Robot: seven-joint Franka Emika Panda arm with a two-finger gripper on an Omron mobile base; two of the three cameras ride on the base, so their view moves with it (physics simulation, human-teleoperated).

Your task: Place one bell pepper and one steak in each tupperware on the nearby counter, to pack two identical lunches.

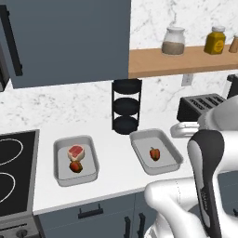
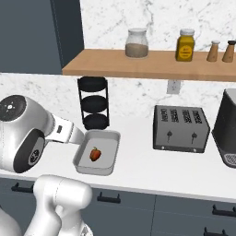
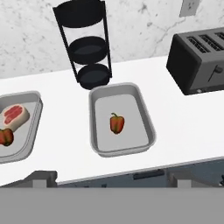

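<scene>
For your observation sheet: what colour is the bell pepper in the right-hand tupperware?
Red, shading to orange, with a small dark stem: the bell pepper shows best in the hand view.

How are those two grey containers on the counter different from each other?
The left tupperware holds a steak and a bell pepper; the right tupperware holds just one pepper. The left one sits nearer the stove, the right one nearer the toaster. Both are shallow, grey, rectangular and uncovered.

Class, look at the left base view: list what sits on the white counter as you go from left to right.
Stovetop → tupperware with steak and bell pepper → black three-tier rack → tupperware with one bell pepper → toaster.
</scene>
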